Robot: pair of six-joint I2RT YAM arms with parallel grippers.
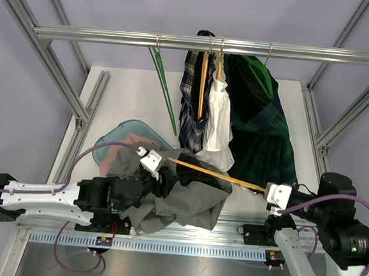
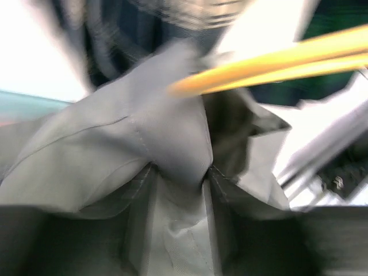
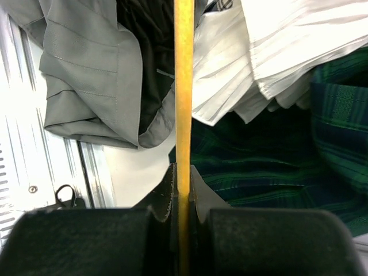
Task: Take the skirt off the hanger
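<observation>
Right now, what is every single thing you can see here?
skirt: 1, grey, bunched at near middle
hanger: 1, yellow, lying across the skirt
green hanger: 1, bare, on rail, left
navy garment: 1, checked, on rail
white garment: 1, on rail, middle
green garment: 1, checked, on rail, right
tub: 1, teal, left of skirt
pink cloth: 1, in tub
rail: 1, silver, far side
table: 1, white
left gripper: 1, letting go of skirt
right gripper: 1, clamping hanger

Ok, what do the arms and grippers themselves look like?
The left arm and right arm both have white links, black joint housings and looping purple cables. The gripper bodies look white from above; the right gripper has black fingers with ridged inner faces.
</observation>
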